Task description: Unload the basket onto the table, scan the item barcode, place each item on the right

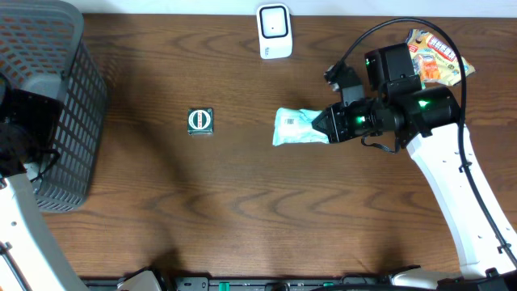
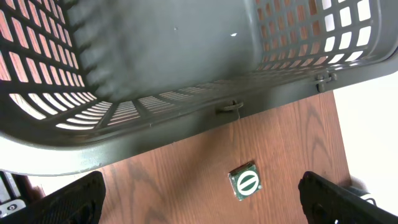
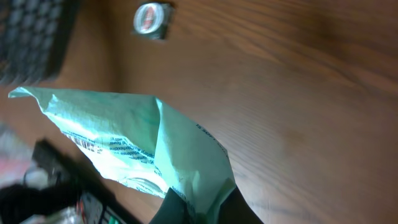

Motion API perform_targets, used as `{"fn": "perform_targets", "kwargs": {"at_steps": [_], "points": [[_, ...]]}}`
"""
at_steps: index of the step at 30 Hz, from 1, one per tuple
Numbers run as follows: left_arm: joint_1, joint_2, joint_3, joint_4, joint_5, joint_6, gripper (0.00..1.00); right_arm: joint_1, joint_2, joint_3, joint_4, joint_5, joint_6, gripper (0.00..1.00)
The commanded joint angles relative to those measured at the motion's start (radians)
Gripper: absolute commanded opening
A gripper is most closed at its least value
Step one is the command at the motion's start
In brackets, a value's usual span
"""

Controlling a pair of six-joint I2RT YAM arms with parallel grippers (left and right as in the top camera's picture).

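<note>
My right claw (image 1: 327, 125) was clamped shut on one end of the mint-green packet (image 1: 296, 127). The packet stuck out from the fingers toward my left, its long axis running side to side across the surface (image 1: 242, 210). It hung clear of the wood. The white scanner (image 1: 274, 31) stood at the far edge, well apart from the packet, beyond it and a little toward my left. I judged that the coming move turned on this offset: the packet had to travel away from me, with its printed face turned toward the scanner. A block of small print showed on the packet in the right wrist view, with a barcode beside it.

The right arm was plainly the nearer one. My left claw (image 2: 202, 202) hung with its fingers (image 2: 68, 199) wide apart, holding nothing, over the rim of the dark mesh basket (image 1: 77, 105) at my far left. The stretch of basket floor I could see held nothing. A small green square item (image 1: 199, 120) lay on the wood between basket and packet, and an orange snack bag (image 1: 438, 55) lay behind my right arm.
</note>
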Motion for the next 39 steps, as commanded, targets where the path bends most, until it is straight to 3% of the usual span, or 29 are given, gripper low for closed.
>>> {"fn": "perform_targets", "kwargs": {"at_steps": [1,8,31,35,39], "points": [[0.004,0.000,0.003,-0.003,-0.006,-0.002,0.98,0.006,-0.014,0.004,-0.002,0.098,0.192,0.01],[0.004,0.000,0.003,-0.003,-0.006,-0.001,0.98,0.006,-0.013,0.004,-0.045,0.055,0.257,0.01],[0.004,0.000,0.003,-0.003,-0.006,-0.002,0.98,0.006,0.048,0.003,-0.117,0.007,0.192,0.01],[0.004,0.000,0.003,-0.003,-0.006,-0.002,0.97,0.006,0.053,0.003,-0.084,0.134,0.204,0.01],[0.004,0.000,0.003,-0.003,-0.006,-0.001,0.98,0.006,0.055,0.003,-0.063,0.449,0.305,0.01]]}}
